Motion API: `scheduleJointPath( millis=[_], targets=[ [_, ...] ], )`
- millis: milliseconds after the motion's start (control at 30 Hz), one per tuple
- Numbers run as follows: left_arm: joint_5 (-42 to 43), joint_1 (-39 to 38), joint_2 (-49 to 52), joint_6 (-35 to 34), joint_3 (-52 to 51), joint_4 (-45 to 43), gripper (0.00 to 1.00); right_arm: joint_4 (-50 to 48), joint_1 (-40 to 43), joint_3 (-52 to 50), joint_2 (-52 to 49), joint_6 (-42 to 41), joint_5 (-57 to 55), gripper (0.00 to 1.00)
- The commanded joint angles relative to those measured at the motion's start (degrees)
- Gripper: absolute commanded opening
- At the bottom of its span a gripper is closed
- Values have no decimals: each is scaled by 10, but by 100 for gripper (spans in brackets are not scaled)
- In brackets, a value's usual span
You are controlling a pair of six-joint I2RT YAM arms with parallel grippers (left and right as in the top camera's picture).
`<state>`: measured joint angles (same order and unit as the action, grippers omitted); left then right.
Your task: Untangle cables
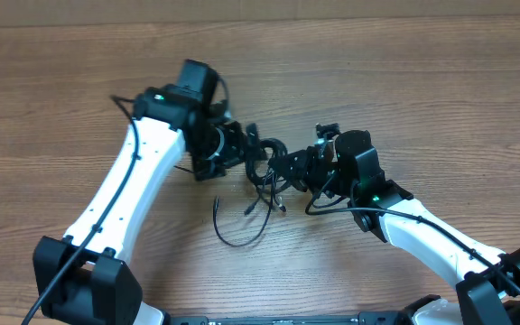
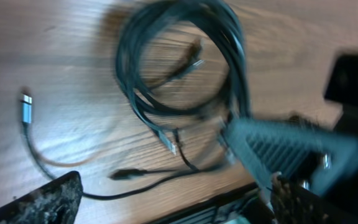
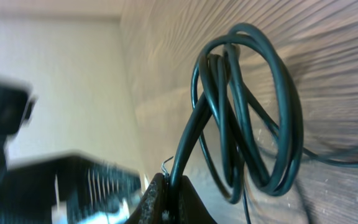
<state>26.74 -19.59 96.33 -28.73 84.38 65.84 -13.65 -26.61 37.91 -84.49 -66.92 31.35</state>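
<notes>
— While the right claw (image 3: 168, 185) is clamping shut on the cables (image 2: 236, 56), their coil is sitting between both arms, loose ends trailing on the table (image 1: 422, 81).
— And the left claw (image 1: 253, 152)?
— Gaping wide, holding nothing, hovering right beside the coil, arm reaching inward. Looks like it's choosing a strand; next it's needing one loose end, drawn clear.

One cable tangle (image 1: 264, 173), strands uncountable; two arms (image 1: 125, 194) (image 1: 431, 227); one table (image 1: 422, 90).

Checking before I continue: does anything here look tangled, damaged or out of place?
The cables form a tangled coil mid-table, pinched by the right gripper; loose plug ends trail across the wood. No damage shows.
</notes>
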Motion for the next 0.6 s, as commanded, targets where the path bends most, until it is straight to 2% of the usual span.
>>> scheduleJointPath(
  millis=[0,100,200,333,567],
  targets=[
    [-13,-23,-15,65,7,-14,91,-4,8,1,14,-86,-82,4],
    [-34,-32,-15,76,7,-20,81,2,14,1,14,-88,-82,4],
    [-76,-43,-15,138,7,-21,72,17,19,1,14,-104,-82,4],
    [-115,-57,-15,188,-3,-49,74,22,30,1,14,-111,-75,4],
    [-92,-83,-15,238,-53,-145,79,22,37,1,14,-113,-49,4]
  ],
)
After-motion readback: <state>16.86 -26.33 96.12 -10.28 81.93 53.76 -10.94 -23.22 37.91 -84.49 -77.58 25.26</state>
